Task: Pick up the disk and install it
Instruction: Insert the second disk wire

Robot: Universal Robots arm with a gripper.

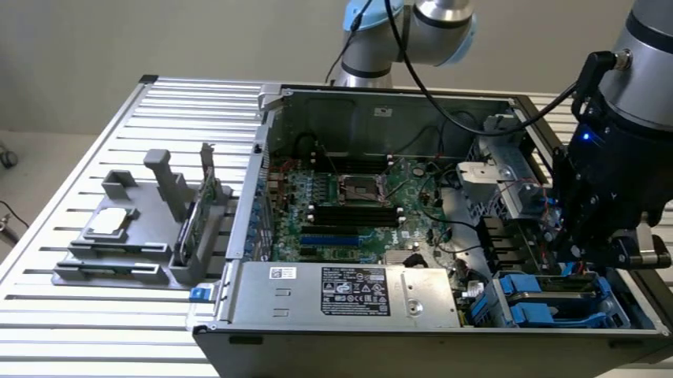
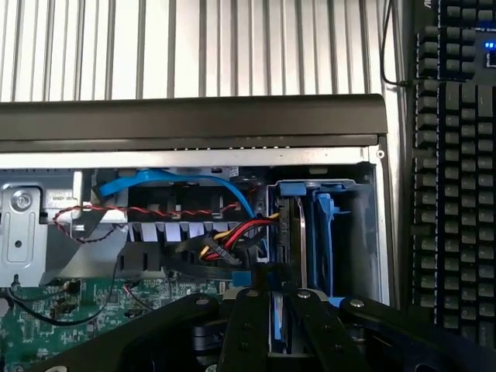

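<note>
The disk (image 2: 284,232) is seen edge-on as a grey slab in a blue bracket, standing in the blue drive bay (image 2: 341,232) at the corner of the open computer case (image 1: 315,346). My gripper (image 2: 277,301) is shut on the disk's near end, and the blue edge shows between the two black fingers (image 2: 249,325). In the exterior view my gripper (image 1: 610,264) hangs over the drive bay (image 1: 547,299) at the case's front corner, on the exterior view's right. The disk itself shows there in front of the gripper.
Red, yellow and blue cables (image 2: 225,232) run close beside the bay. The motherboard (image 1: 347,205) and the power supply (image 1: 347,291) fill the case. A grey fixture (image 1: 126,236) holds a silver chip and an upright green card on the exterior view's left. A keyboard (image 2: 453,194) lies beyond the case wall.
</note>
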